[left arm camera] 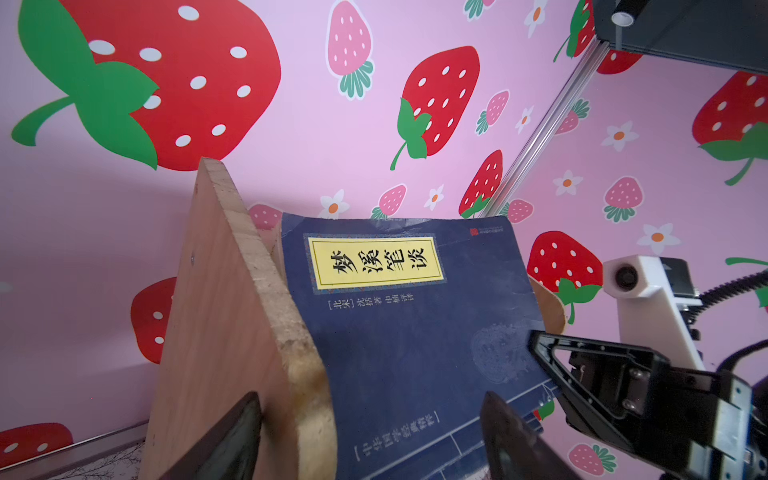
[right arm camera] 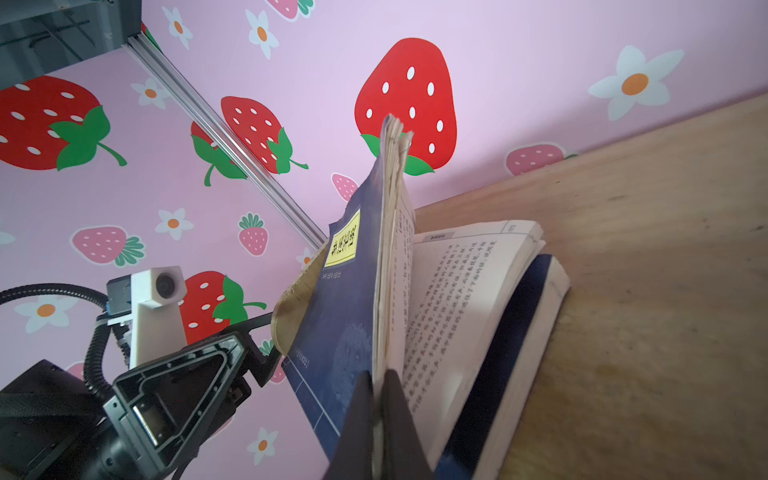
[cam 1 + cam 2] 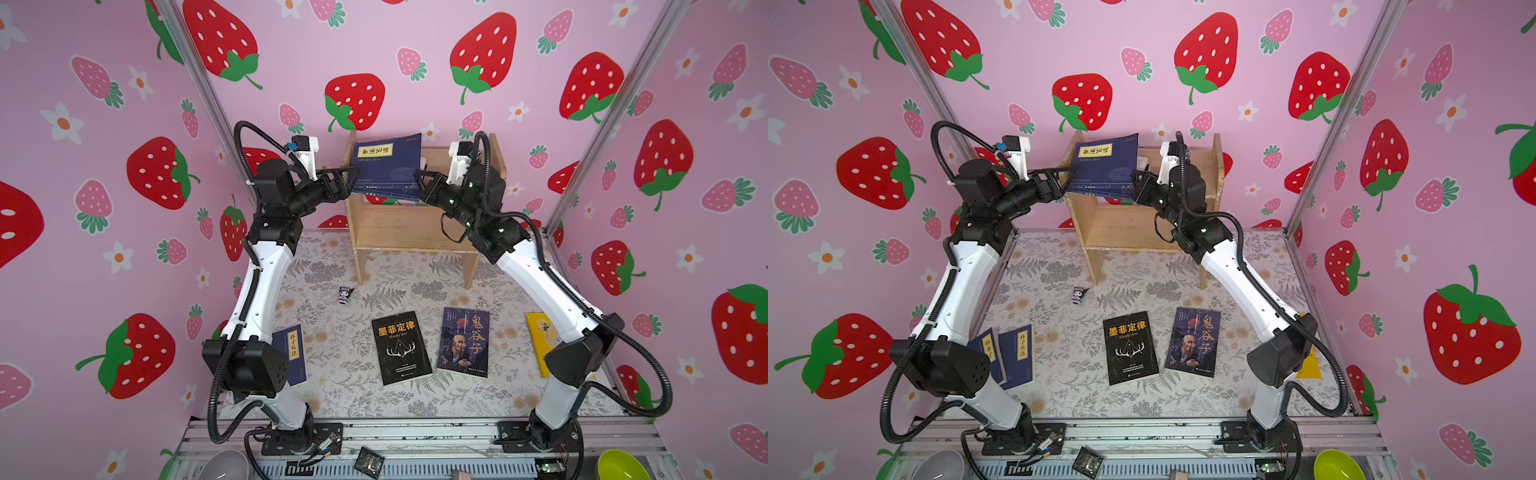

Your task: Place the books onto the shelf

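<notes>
Pinching navy book [image 2: 345,316] pages, right jaws; yellow book [image 3: 536,336] half-hidden

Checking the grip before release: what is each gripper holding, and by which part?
The right gripper pinches the navy book by its front cover and a few pages, at their edge. The left gripper is open, holding nothing.

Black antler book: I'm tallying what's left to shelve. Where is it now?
In both top views the black antler book lies flat on the table, just left of the old-man book, in front of the shelf.
</notes>
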Robot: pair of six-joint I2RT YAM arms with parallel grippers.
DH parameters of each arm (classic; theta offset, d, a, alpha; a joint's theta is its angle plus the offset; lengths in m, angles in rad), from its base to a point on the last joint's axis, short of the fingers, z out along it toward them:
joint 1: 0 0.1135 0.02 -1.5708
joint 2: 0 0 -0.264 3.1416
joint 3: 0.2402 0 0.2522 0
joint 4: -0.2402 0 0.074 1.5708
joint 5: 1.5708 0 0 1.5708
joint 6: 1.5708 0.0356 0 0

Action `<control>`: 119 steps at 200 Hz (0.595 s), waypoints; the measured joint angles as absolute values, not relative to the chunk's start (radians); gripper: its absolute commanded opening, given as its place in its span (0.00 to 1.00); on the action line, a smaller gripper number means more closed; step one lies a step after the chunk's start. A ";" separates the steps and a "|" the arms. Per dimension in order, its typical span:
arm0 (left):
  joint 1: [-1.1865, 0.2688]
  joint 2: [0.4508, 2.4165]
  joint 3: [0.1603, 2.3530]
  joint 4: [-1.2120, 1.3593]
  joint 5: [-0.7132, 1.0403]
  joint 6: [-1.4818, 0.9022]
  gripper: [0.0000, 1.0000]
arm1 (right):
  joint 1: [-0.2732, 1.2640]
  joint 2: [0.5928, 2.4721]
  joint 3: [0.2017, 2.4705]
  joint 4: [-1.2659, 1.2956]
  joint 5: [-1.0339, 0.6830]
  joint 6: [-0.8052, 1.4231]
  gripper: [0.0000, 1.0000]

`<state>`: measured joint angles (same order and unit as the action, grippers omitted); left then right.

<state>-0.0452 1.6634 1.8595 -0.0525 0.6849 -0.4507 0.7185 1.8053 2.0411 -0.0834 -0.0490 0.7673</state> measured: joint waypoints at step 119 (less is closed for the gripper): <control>-0.322 1.412 1.588 -0.274 0.287 -0.134 0.76 | 0.730 1.806 2.056 -0.117 -0.022 0.735 0.00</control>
